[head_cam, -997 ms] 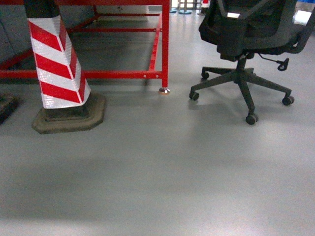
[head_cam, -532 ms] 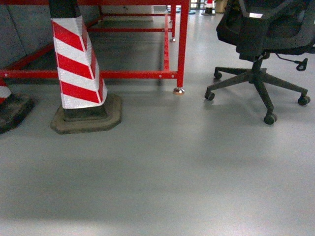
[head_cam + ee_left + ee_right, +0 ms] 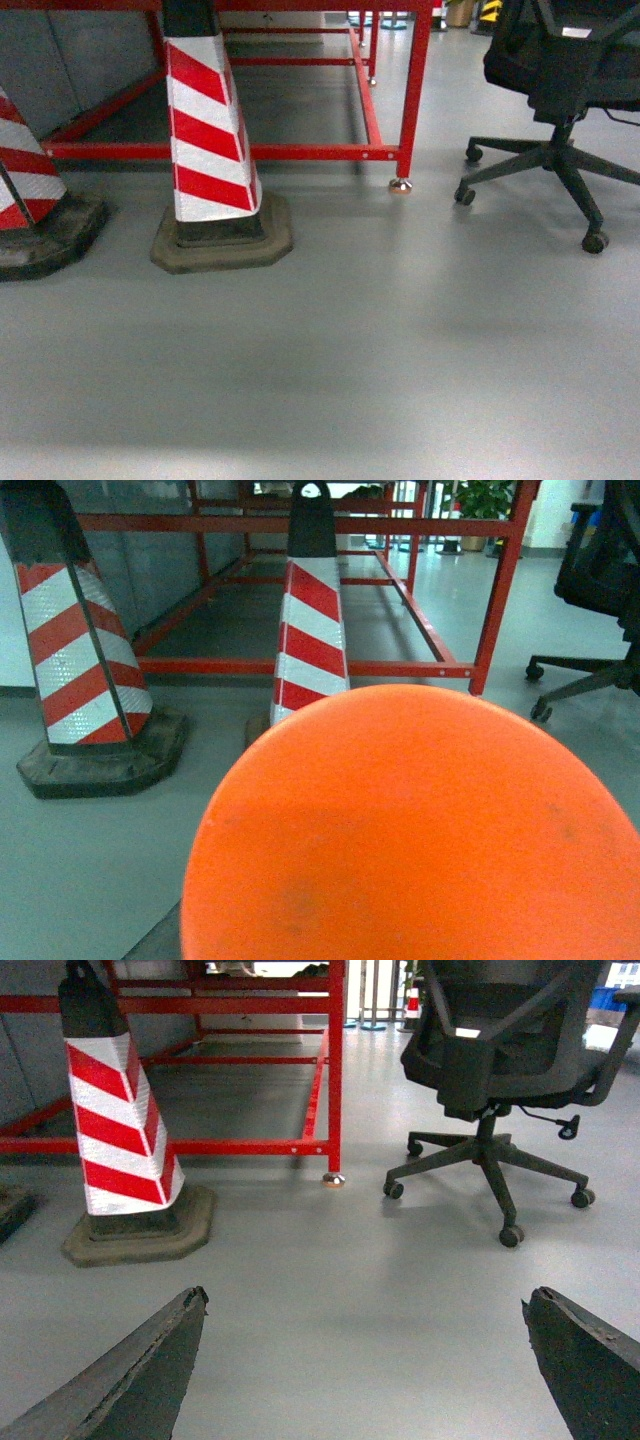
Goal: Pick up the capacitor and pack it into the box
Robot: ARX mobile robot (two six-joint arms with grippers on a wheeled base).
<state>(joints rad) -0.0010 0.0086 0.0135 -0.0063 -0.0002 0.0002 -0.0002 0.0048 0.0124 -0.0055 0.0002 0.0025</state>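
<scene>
Right gripper point(image 3: 365, 1360) stands spread and empty above bare floor, left gripper holding an orange disc point(image 3: 410, 830); neither capacitor nor box in view, only striped cones point(image 3: 210, 150), so you are likely in transit: find them first.

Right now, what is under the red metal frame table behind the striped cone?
Under the red metal frame table lies bare grey floor, crossed by red rails. The red-and-white striped cone covers part of it; no box or capacitor shows.
</scene>
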